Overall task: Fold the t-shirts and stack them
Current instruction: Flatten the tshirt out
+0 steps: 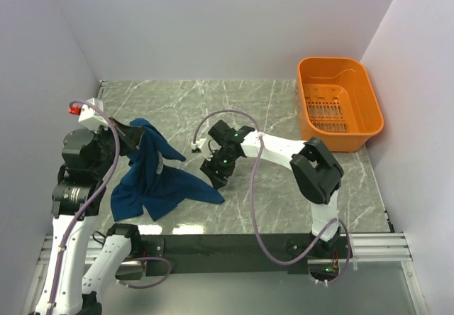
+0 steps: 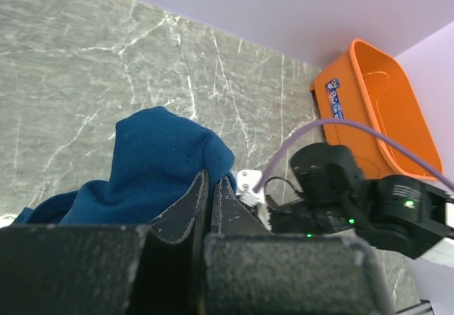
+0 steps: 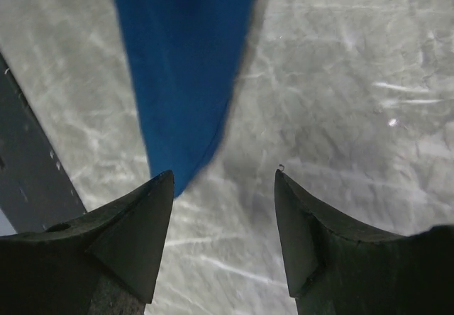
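One dark blue t-shirt (image 1: pixel 159 177) hangs crumpled from my left gripper (image 1: pixel 135 136), its lower part spread on the marble table. In the left wrist view the jaws of the left gripper (image 2: pixel 215 179) are shut on a bunched fold of the t-shirt (image 2: pixel 156 152). My right gripper (image 1: pixel 216 175) hovers low at the shirt's right corner. Its wrist view shows the right gripper (image 3: pixel 223 177) open, with a blue corner of the t-shirt (image 3: pixel 181 67) ending just beside the left fingertip (image 3: pixel 159 187) and bare marble between the fingers.
An orange plastic basket (image 1: pixel 369 116) stands at the back right of the table, against the right wall. Grey marble table (image 1: pixel 234 109) runs between the arms. A black rail (image 1: pixel 234 244) lines the near edge. Walls close in left, back and right.
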### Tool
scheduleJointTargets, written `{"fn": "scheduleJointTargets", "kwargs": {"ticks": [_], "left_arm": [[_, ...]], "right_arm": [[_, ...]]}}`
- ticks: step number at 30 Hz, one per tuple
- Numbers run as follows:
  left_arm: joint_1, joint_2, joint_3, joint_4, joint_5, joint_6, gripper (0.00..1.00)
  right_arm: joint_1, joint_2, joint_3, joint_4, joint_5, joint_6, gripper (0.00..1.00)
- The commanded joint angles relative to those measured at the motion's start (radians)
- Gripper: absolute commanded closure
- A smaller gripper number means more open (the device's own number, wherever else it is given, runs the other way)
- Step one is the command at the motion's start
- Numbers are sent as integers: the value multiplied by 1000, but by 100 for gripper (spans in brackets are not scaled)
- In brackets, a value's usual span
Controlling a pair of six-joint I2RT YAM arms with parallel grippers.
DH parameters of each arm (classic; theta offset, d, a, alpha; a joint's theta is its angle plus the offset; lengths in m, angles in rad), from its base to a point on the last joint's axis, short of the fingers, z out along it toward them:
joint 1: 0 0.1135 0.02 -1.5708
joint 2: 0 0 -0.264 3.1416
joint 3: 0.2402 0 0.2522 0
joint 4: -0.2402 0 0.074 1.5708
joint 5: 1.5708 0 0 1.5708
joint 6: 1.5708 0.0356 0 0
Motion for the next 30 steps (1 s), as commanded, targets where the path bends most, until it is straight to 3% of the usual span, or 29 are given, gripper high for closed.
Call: {"fn": "scheduleJointTargets", "kwargs": {"ticks": [1,8,11,13,14,17,20,24,27,30], "left_arm": [[2,-35,39,3,-38,-2,99],[2,-70,39,-18,-53,-12,99],[2,-79,33,-20,-63,-15,99],[2,-82,30,-17,-67,-15,99],[2,-87,30,-15,-73,-17,99],[2,-94,43,-24,-95,-11,99],[2,-104,82,-29,-125,3,99],[2,-127,134,30,-158,3,99],[2,-134,175,106,-158,-12,99],[2,-128,224,143,-159,-22,99]], "right_arm": [[35,29,55,27,42,81,34],[80,92,72,18,64,112,36],[106,85,41,20,80,112,42],[121,89,30,9,96,104,54],[121,89,35,1,109,99,72],[82,28,55,-28,128,79,100],[-32,-100,124,-97,90,1,100],[-199,-283,306,-342,-140,-235,100],[-268,-363,481,-475,-173,-381,100],[-286,-478,559,-450,-110,-424,100]]}}
